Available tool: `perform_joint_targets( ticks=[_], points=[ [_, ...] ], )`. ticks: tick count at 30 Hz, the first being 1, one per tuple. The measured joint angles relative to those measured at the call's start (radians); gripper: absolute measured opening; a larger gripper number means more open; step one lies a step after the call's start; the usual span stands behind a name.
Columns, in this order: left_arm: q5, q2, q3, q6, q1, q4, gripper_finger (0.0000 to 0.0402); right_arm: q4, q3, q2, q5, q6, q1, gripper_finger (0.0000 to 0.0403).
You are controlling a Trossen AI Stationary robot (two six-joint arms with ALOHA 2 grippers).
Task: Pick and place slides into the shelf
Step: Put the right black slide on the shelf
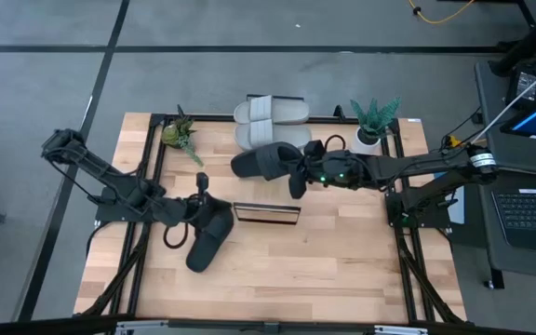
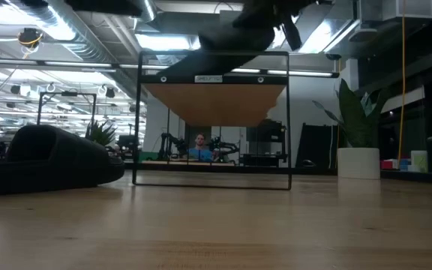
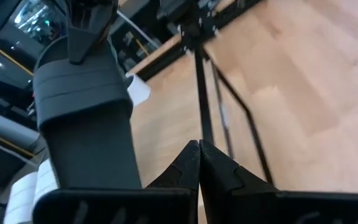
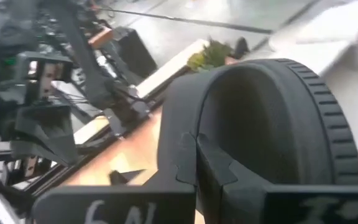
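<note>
Seen from the high view, two black ribbed-strap slide sandals are in play: one black slide (image 1: 266, 161) hangs at the right gripper (image 1: 298, 179), lifted near the back middle of the light wooden tabletop (image 1: 342, 261), and the other black slide (image 1: 208, 240) lies on the wood at the left gripper (image 1: 201, 210). Two light grey slides (image 1: 268, 118) sit side by side at the table's far edge, between a small green plant (image 1: 181, 136) and a white-potted plant (image 1: 372, 123). The narrow shelf (image 1: 267, 213) with its dark frame stands at the table's centre, between the two arms. From the low view, the shelf's wood plank top (image 2: 214, 101) shows from underneath on its thin metal frame, a black slide (image 2: 51, 159) rests on the table to one side, and the lifted black slide (image 2: 235, 39) hangs above the shelf. Left wrist view: the left gripper's fingers (image 3: 188, 168) are pressed together, empty, beside the black slide's strap (image 3: 82, 93). Right wrist view: the right fingers (image 4: 207, 165) meet, pinching the black slide's ribbed strap (image 4: 322, 112).
</note>
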Motion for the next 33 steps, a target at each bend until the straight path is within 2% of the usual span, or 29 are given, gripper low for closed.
perform_joint_targets(
  ticks=[4,12,33],
  points=[
    [0.01,0.0,0.0,0.01,0.044,-0.042,0.0,-0.065,0.001,0.013,0.019,0.063,-0.019,0.0001],
    [0.011,0.0,0.0,0.012,0.125,-0.06,0.0,-0.06,0.001,0.027,0.001,0.126,-0.04,0.0001],
    [0.011,0.0,0.0,0.039,0.205,-0.058,0.0,-0.048,0.0,-0.013,-0.028,0.286,-0.039,0.0]
  ],
)
